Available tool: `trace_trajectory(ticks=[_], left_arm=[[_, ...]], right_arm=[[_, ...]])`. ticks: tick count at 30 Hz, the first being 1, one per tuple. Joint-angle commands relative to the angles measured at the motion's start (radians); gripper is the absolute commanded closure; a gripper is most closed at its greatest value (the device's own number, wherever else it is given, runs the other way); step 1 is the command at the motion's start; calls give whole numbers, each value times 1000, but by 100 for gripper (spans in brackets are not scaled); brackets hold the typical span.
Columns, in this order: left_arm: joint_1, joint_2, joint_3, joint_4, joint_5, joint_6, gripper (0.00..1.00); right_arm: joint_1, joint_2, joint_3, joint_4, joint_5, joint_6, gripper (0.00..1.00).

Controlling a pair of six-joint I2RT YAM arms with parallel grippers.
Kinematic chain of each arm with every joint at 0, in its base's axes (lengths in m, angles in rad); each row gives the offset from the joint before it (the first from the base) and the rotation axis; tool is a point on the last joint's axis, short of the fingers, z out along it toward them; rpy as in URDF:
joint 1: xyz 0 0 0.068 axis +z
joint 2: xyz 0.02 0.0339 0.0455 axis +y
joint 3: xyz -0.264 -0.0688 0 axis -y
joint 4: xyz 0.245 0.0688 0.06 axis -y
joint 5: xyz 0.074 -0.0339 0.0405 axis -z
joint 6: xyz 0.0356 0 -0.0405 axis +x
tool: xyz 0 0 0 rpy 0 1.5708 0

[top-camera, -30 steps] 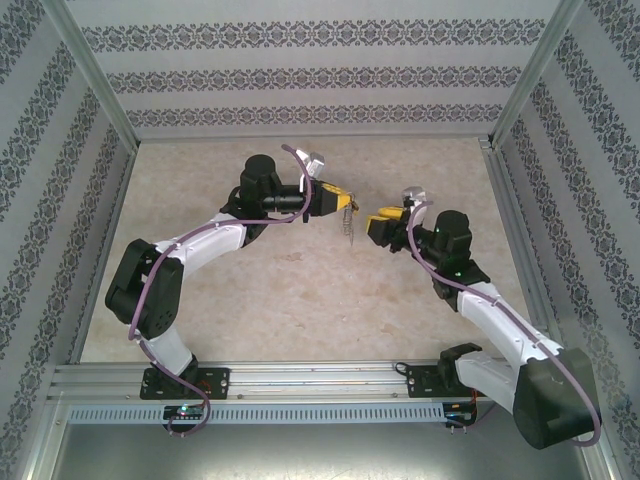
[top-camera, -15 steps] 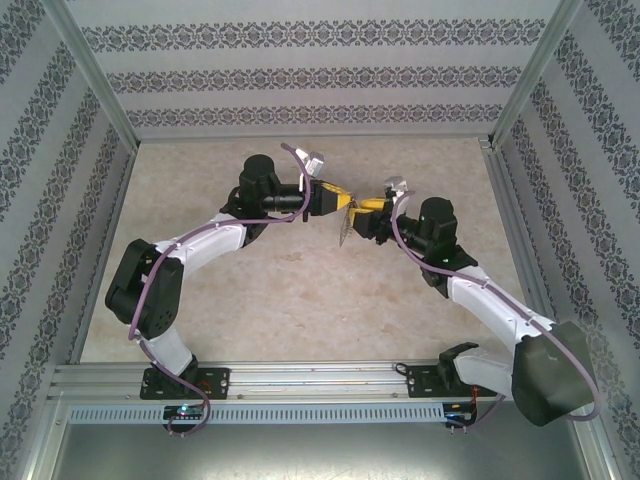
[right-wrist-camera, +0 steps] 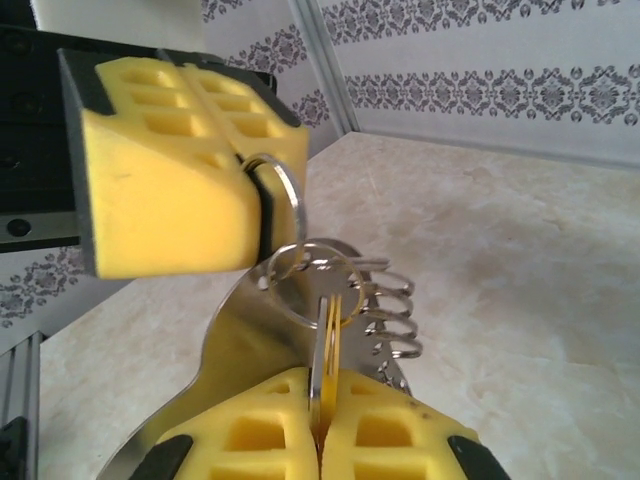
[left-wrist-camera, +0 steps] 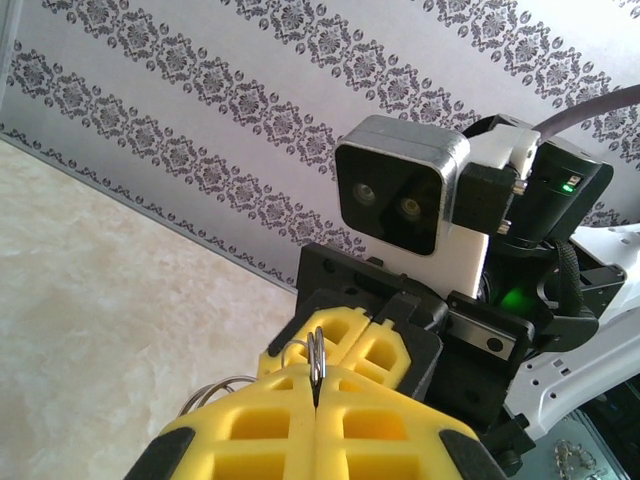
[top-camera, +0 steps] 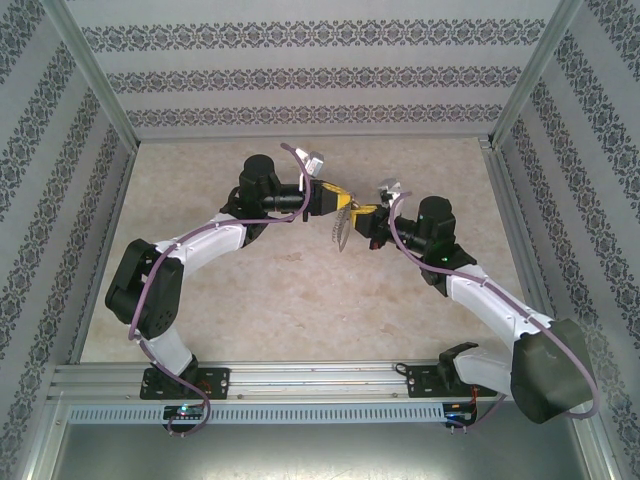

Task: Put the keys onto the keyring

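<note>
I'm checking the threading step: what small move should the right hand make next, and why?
Probably a slight push of the right hand toward the left hand, sliding the key onto the keyring. Both hands are shut with their tips nearly touching. The key's top overlaps the keyring's loops, but I can't tell whether it is threaded.

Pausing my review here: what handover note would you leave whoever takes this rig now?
Left gripper: jaws shut on the keyring, held aloft.
Right gripper: jaws shut on the key, its end up among the rings of the chain.
Done: both pieces gripped and meeting in mid-air.
Left: thread the key on; whether it is already on, I cannot tell.
</note>
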Motion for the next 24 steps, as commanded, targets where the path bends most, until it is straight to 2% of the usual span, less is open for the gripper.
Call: trace_trajectory(ticks=[1, 8, 21, 24], left_arm=[[-9, -37, -5, 95, -13, 3, 100], [-9, -31, -5, 127, -16, -14, 100], [-9, -38, -28, 139, -23, -13, 100], [-9, -44, -34, 142, -32, -12, 100]], right_arm=[[16, -14, 19, -40, -72, -24, 100], [41, 43, 56, -78, -149, -33, 100], [35, 53, 64, -61, -109, -18, 100], [16, 36, 46, -60, -76, -7, 72]])
